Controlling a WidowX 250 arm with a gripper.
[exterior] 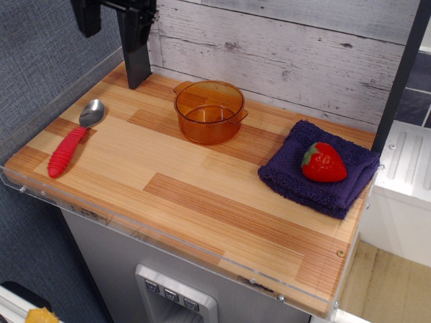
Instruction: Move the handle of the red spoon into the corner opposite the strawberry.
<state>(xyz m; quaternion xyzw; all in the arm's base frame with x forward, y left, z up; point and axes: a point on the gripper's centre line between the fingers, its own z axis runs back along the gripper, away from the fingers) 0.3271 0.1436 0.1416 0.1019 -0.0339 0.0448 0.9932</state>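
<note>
The red spoon lies flat at the table's left edge, its red ribbed handle pointing toward the front-left corner and its silver bowl pointing away. The strawberry sits on a dark blue towel at the right side. My gripper hangs high at the top left, well above the table and apart from the spoon. It is open and empty, and only its two dark fingers show.
An orange see-through pot stands at the back middle. A dark post rises at the back left, just below my gripper. A white plank wall closes the back. A clear plastic rim edges the front.
</note>
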